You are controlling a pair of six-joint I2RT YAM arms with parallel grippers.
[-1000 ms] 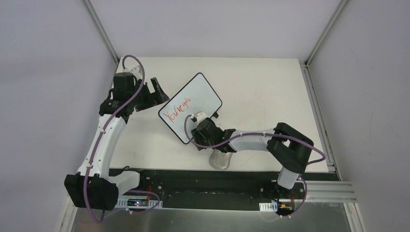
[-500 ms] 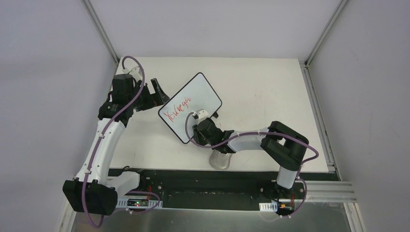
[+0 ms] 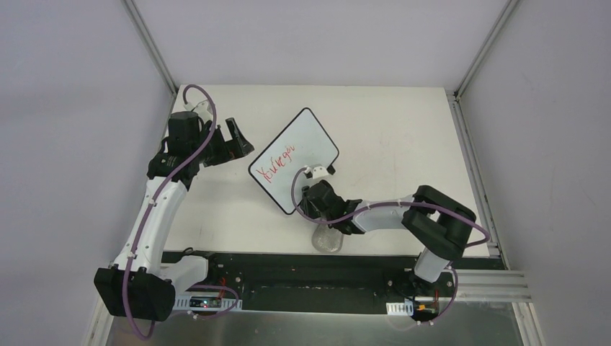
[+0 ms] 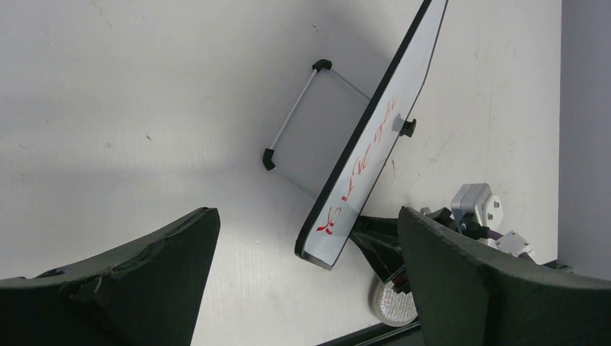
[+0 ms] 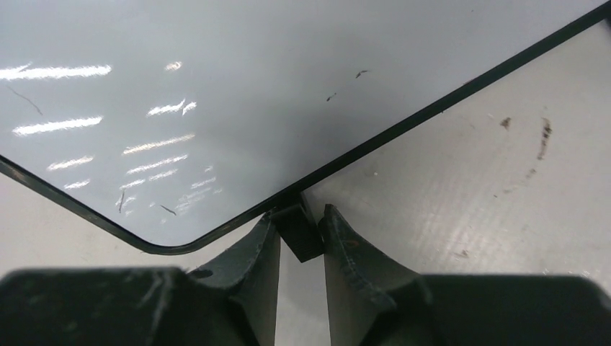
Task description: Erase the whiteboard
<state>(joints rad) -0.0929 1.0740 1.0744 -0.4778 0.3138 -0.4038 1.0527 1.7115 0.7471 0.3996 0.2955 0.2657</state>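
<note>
The whiteboard (image 3: 299,155) lies tilted on the table with red handwriting (image 3: 279,163) on its left part. In the left wrist view the whiteboard (image 4: 378,137) is propped on a wire stand (image 4: 299,122). My right gripper (image 3: 315,189) is at the board's near edge, shut on a small black foot (image 5: 301,234) under the frame; the right wrist view shows the board's face (image 5: 216,86) just above the right gripper (image 5: 299,220). My left gripper (image 3: 236,138) is open and empty, left of the board and apart from it; the left wrist view (image 4: 306,216) shows it wide open.
A grey sparkly pad (image 3: 328,238) lies on the table under my right wrist, near the front edge; it also shows in the left wrist view (image 4: 393,303). The black base rail (image 3: 288,270) runs along the near edge. Metal posts stand at the back corners.
The whiteboard has shifted to the right and turned a little, held by my right gripper at its near edge. The left arm has barely moved.
</note>
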